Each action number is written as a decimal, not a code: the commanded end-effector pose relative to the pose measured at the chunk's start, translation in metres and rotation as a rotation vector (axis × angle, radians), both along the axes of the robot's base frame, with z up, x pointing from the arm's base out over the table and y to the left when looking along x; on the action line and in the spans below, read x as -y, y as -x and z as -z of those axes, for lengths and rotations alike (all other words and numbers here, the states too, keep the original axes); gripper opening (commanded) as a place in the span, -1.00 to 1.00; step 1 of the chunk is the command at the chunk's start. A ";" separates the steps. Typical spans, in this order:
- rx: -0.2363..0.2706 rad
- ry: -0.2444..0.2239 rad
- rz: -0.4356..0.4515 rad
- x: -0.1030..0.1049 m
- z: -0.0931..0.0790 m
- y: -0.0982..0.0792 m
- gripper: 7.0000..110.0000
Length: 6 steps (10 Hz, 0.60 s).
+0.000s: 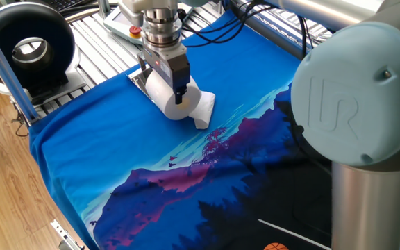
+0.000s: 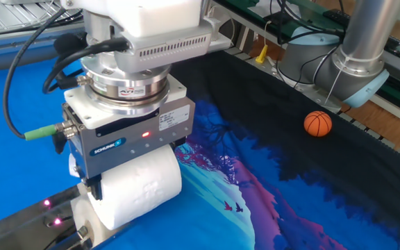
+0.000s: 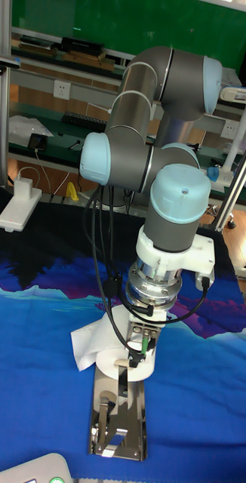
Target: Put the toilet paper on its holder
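The toilet paper (image 1: 178, 101) is a fat white roll with a loose sheet (image 1: 204, 110) trailing to its right on the blue cloth. My gripper (image 1: 170, 92) comes straight down onto it and is shut on the roll, one dark finger (image 1: 180, 91) against its end face. In the other fixed view the roll (image 2: 143, 186) hangs under the gripper (image 2: 134, 175) body. The holder (image 3: 117, 421), a shiny silver plate with a bent arm, lies just beyond the roll (image 3: 117, 353). Its plate edge (image 2: 26, 226) shows beside the roll, and much of the holder (image 1: 138, 80) sits behind the gripper.
A blue mountain-print cloth (image 1: 117, 160) covers the table. An orange basketball (image 2: 318, 123) lies on its dark part. A white pendant with a red button (image 1: 135, 30) sits behind the gripper. A black ring-shaped device (image 1: 30, 43) stands off the table's corner. The arm's elbow (image 1: 356, 104) fills the near right.
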State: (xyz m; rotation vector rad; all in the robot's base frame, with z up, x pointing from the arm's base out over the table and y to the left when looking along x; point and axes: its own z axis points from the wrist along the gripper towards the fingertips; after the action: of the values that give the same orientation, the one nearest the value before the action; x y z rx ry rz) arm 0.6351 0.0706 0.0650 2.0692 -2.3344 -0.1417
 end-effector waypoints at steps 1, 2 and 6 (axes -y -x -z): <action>0.013 -0.021 -0.009 -0.002 -0.003 -0.002 -1.00; 0.021 -0.027 -0.014 -0.003 -0.003 -0.004 -1.00; 0.054 -0.011 -0.042 0.004 -0.002 -0.016 -1.00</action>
State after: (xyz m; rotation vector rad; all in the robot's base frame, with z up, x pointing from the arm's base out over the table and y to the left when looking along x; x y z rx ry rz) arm 0.6439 0.0695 0.0661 2.1296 -2.3231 -0.1176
